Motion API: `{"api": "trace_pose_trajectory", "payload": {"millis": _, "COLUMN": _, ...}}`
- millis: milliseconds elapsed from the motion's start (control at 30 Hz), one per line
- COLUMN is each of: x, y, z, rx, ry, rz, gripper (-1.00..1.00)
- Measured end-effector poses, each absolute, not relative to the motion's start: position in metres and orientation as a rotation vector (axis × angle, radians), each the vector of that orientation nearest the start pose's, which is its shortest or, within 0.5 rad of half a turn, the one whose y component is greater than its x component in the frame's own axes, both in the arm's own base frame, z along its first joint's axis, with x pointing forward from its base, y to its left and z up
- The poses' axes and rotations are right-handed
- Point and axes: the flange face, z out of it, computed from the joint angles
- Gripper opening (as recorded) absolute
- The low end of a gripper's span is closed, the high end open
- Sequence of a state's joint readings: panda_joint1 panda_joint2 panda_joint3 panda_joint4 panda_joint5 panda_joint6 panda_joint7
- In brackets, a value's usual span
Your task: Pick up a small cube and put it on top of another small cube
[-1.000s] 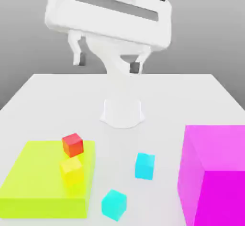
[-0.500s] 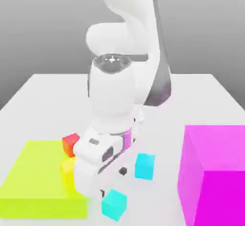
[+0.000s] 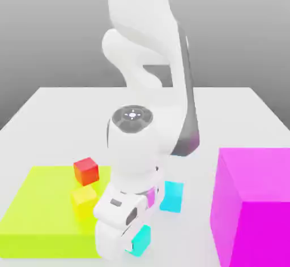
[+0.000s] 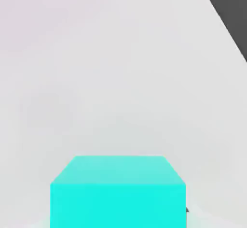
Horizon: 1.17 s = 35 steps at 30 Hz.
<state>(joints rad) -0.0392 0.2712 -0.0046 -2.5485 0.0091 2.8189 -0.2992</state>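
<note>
Because the white arm (image 3: 144, 147) bends low over the white bench (image 3: 238, 113), it hides its gripper, so I cannot tell its state. Right stands a big magenta block (image 3: 255, 203), left a yellow slab (image 3: 39, 215). The near cyan cube (image 3: 140, 241) sits partly beneath the arm; an off-centre descent could nudge it. The second cyan cube (image 3: 173, 195) waits nearby.

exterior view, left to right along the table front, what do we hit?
Lime flat block → red cube → arm's hand → far cyan cube → magenta block. Yellow cube and near cyan cube overlap others, so left out.
</note>
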Motion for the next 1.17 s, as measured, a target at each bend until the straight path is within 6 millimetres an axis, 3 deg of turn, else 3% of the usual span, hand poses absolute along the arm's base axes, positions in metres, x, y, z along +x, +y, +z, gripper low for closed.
{"api": "trace_pose_trajectory", "payload": {"millis": 100, "x": 0.45, "y": -0.02, "z": 0.191, "rx": -3.127, "ry": -0.425, "rz": -0.005, "gripper": -1.0}}
{"api": "trace_pose_trajectory", "payload": {"millis": 333, "x": 0.429, "y": -0.061, "z": 0.235, "rx": -3.23, "ry": -0.287, "rz": -0.015, "gripper": -1.0}}
{"api": "trace_pose_trajectory", "payload": {"millis": 533, "x": 0.39, "y": -0.1, "z": 0.279, "rx": -3.256, "ry": 0.02, "rz": -0.028, "gripper": -1.0}}
{"api": "trace_pose_trajectory", "payload": {"millis": 733, "x": 0.337, "y": -0.132, "z": 0.305, "rx": -3.171, "ry": 0.416, "rz": -0.019, "gripper": -1.0}}
{"api": "trace_pose_trajectory", "payload": {"millis": 833, "x": 0.31, "y": -0.142, "z": 0.311, "rx": -3.095, "ry": 0.603, "rz": -0.004, "gripper": -1.0}}
{"api": "trace_pose_trajectory", "payload": {"millis": 1033, "x": 0.303, "y": -0.145, "z": 0.259, "rx": -3.068, "ry": 0.658, "rz": 0.002, "gripper": -1.0}}
{"api": "trace_pose_trajectory", "payload": {"millis": 1067, "x": 0.302, "y": -0.145, "z": 0.251, "rx": -3.069, "ry": 0.66, "rz": 0.002, "gripper": 1.0}}
{"api": "trace_pose_trajectory", "payload": {"millis": 1167, "x": 0.302, "y": -0.145, "z": 0.251, "rx": -3.069, "ry": 0.66, "rz": 0.002, "gripper": 1.0}}
